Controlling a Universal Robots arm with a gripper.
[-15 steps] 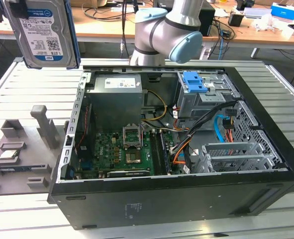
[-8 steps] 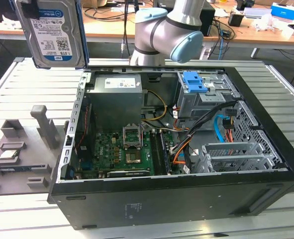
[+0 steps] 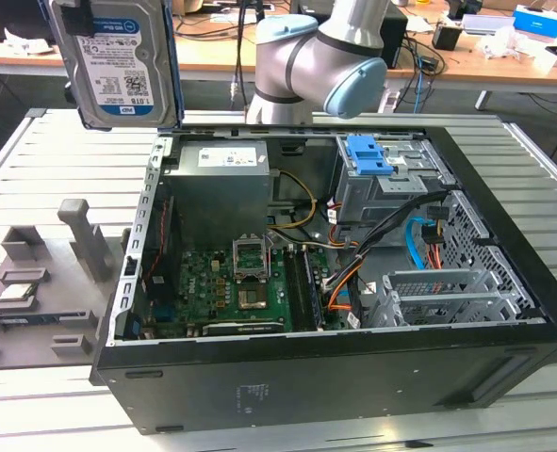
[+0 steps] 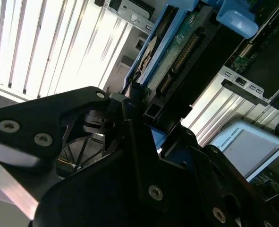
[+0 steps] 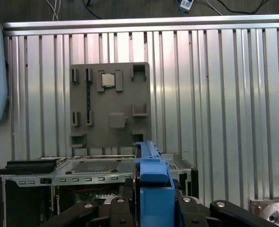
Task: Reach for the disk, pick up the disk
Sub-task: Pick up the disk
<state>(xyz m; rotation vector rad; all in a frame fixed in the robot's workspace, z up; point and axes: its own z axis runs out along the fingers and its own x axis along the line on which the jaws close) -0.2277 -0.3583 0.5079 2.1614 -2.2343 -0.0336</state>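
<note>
You have the gripper (image 4: 134, 101) pinching the disk (image 3: 118, 61) by its blue-bracketed edge, long axis upright, high over the table (image 3: 71, 160) near the open case (image 3: 353, 377).

Grey arm (image 3: 302, 56), elbow joint bent (pale blue end caps), black gripper (image 4: 138, 106) in the second wrist view, fingers (image 4: 132, 132) clamped onto the disk (image 4: 181, 47).

disk (image 3: 118, 61) | silver HDD, blue bracket | upright, label showing | in air, exterior view's left
</note>
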